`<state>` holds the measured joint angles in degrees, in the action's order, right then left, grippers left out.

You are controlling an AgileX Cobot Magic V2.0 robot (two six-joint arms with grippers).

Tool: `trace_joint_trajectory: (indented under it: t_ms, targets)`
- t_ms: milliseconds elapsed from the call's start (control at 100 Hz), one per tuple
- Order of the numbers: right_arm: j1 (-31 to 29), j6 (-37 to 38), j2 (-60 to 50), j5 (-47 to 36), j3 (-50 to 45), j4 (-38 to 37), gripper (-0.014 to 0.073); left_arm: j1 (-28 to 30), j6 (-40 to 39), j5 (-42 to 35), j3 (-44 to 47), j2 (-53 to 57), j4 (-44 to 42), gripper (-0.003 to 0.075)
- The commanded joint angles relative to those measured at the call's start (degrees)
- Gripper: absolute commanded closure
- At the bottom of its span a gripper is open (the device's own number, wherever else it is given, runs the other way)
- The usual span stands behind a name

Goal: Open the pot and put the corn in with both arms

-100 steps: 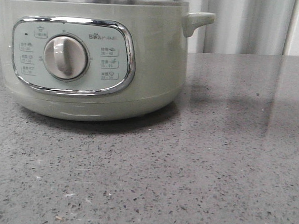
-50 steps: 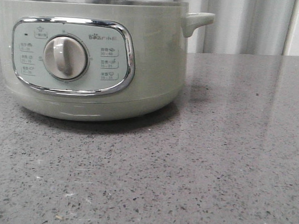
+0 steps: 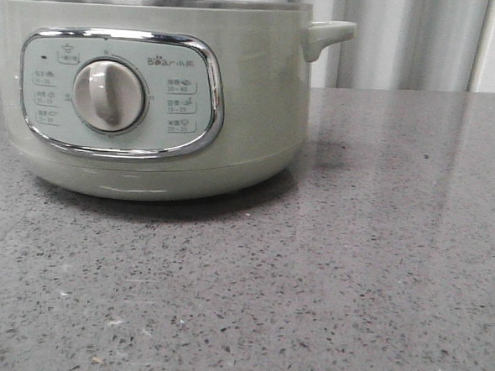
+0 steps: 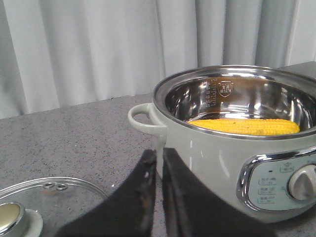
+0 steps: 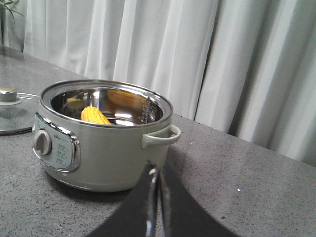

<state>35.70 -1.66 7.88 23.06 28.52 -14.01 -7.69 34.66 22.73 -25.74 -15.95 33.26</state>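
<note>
Resting on the grey speckled table (image 3: pixel 377 269), the pot (image 3: pixel 152 96) stands uncovered, its steel rim exposed. My corn (image 4: pixel 244 126) lies flat inside the steel bowl. A glass lid (image 4: pixel 44 205) sits on the table beside the pot, apart from it. My left gripper (image 4: pixel 159 197) is clenched, grasping nothing. My right gripper (image 5: pixel 158 207) is likewise clenched and empty, near the pot's side handle (image 5: pixel 163 137).

Worktop (image 3: pixel 377 269): grey speckled stone, polished; pale streaked reflections are carried on its far part.
Backdrop: a white pleated curtain (image 5: pixel 163 54) is hung behind the worktop, across its whole width.
Light: soft and even.
Corner: green leaves (image 5: pixel 7 6) are glimpsed at one edge.
</note>
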Motion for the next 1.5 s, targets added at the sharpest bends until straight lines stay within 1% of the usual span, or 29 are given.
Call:
trace_joint_trajectory:
  t_ms: [0, 480, 640, 690, 740, 750, 810, 920, 940, 950, 960, 970, 1000, 1040, 1080, 1160, 1320, 1440, 1490]
  targets:
    - [-0.11, -0.39, 0.55, -5.0, 1.33, -1.04, 0.0657, -0.34, -0.01, -3.66, -1.42, -1.02, 1.44, 0.0741]
    - [-0.11, -0.39, 0.55, -4.92, 1.09, -1.04, 0.0659, -0.34, -0.01, -3.78, -1.42, -1.02, 1.44, 0.0741]
    - [-0.11, -0.39, 0.55, -4.87, 1.09, -1.04, 0.0659, -0.34, -0.01, -3.94, 0.9, -0.9, 1.22, 0.0741]
    - [-0.11, -0.39, 0.55, -4.87, 1.09, -1.04, 0.0659, -0.34, -0.01, -4.15, 2.26, -0.11, -0.31, 0.0741]
    - [-0.11, -0.39, 0.55, -4.87, 1.09, -1.04, 0.0659, -0.34, -0.19, -5.5, 4.52, 1.11, -5.03, 0.0741]
    - [-0.11, -0.39, 0.55, -4.87, 1.09, -1.04, 0.0659, -0.34, -0.81, -6.1, 5.2, 1.56, -6.92, 0.0741]
    - [-0.11, -0.39, 0.55, -4.87, 1.09, -1.04, 0.0659, -0.34, -4.18, -9.22, 8.53, 3.62, -10.85, 0.0741]
    - [-0.11, -0.39, 0.55, -4.87, 1.09, -1.04, 0.0659, -0.34, -15.92, -16.86, 15.46, 8.87, -22.32, 0.0741]
    - [-0.11, -0.39, 0.55, -4.87, 1.09, -1.04, 0.0659, -0.34, -18.9, -17.64, 17.02, 10.26, -25.7, 0.0741]
    - [-0.11, -0.39, 0.55, -4.87, 1.09, -1.04, 0.0659, -0.34, -18.9, -17.82, 17.36, 10.26, -25.7, 0.0741]
    - [-0.11, -0.39, 0.55, -4.87, 1.09, -1.04, 0.0659, -0.34, -21.21, -18.08, 18.01, 10.97, -28.11, 0.0741]
    - [-0.11, -0.39, 0.55, -4.87, 1.09, -1.04, 0.0659, -0.34, -21.21, -18.13, 18.01, 11.31, -28.11, 0.0741]
    - [-0.11, -0.39, 0.55, -4.87, 1.09, -1.04, 0.0659, -0.34, -25.06, -18.09, 19.4, 13.02, -31.48, 0.0741]
    - [-0.11, -0.39, 0.55, -4.87, 1.09, -1.04, 0.0659, -0.34, -28.5, -17.39, 20.7, 14.83, -33.9, 0.0741]
    - [-0.11, -0.39, 0.55, -4.87, 1.09, -1.04, 0.0659, -0.34, -29.97, -16.16, 21.53, 16.14, -34.29, 0.0741]
    - [-0.11, -0.39, 0.55, -4.87, 1.09, -1.04, 0.0659, -0.34, -30.46, -13.77, 23.36, 18.25, -34.05, 0.0741]
    - [-0.11, -0.39, 0.55, -4.78, 1.09, -1.04, 0.0659, -0.34, -30.46, -12.67, 26.29, 18.12, -32.49, 0.0741]
    - [-0.11, -0.39, 0.55, -4.78, 1.09, -1.04, 0.0659, -0.34, -30.46, -5.94, 26.29, 18.12, -31.32, 0.0741]
    - [-0.11, -0.39, 0.55, -4.78, 1.09, -1.04, 0.0659, -0.34, -30.46, -5.61, 26.29, 18.12, -31.34, 0.0741]
